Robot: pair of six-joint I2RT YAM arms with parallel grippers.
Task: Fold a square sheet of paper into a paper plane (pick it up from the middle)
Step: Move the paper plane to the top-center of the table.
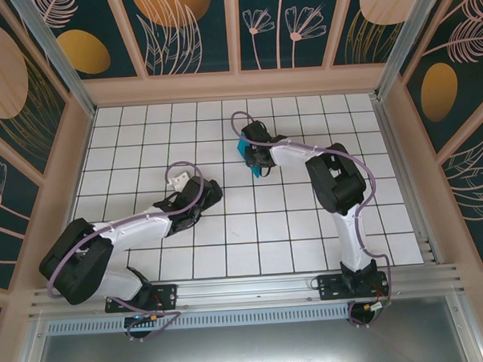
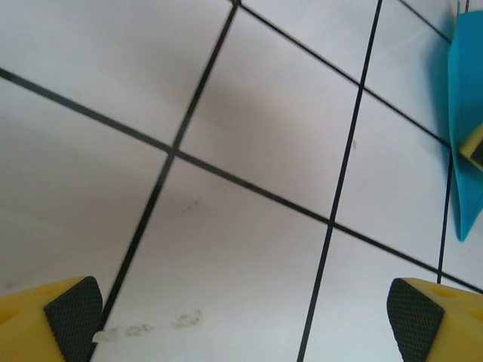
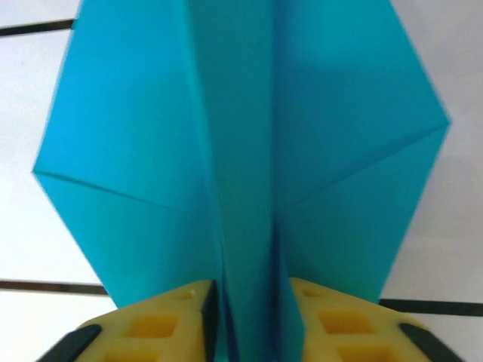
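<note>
Straddling the raised centre keel of the paper plane (image 3: 143, 151), the right gripper (image 3: 249, 309) sets its yellow moulded fingers (image 3: 158, 328) just beside it; whether they clamp it cannot be told. Smooth teal paper, sharply creased, lies on the white gridded table (image 1: 143, 129), far centre. Left gripper (image 2: 241, 317) gapes wide, holding nothing.

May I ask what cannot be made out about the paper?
Top view: the paper is largely hidden under the right gripper, its folds too small to read.
Right wrist view: the top edge crops the paper's far end; whether the fingers pinch it is unclear.
Left wrist view: the right edge crops the paper.
</note>
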